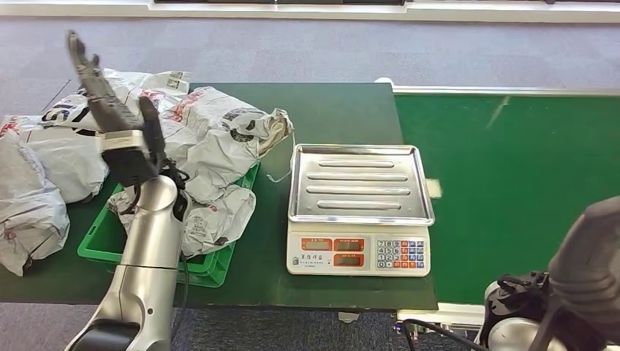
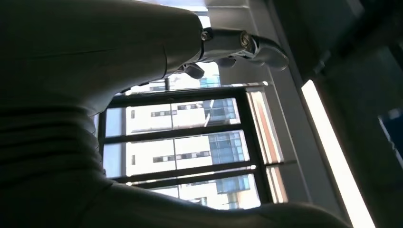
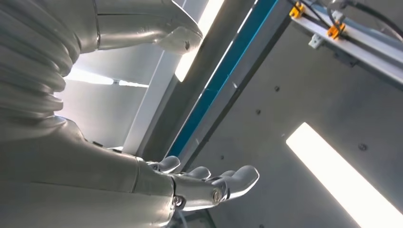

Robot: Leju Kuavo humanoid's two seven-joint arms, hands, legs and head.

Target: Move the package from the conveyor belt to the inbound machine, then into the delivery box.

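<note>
Several grey-white plastic packages [image 1: 219, 139] lie heaped in a green delivery box [image 1: 99, 248] on the left of the dark table, and more spill onto the table beside it. My left hand [image 1: 110, 110] is raised above that heap with its fingers stretched apart and nothing in it. The left wrist view shows the left hand [image 2: 180, 42] against windows. The inbound machine, a scale with a bare steel tray [image 1: 358, 183], stands mid-table. The green conveyor belt [image 1: 512, 183] runs on the right. My right hand [image 3: 190, 185] faces the ceiling, fingers spread, holding nothing.
My right arm [image 1: 588, 256] is a dark blurred shape at the lower right, over the belt's near edge. A small pale patch [image 1: 434, 189] marks the belt beside the scale. Grey carpet lies beyond the table.
</note>
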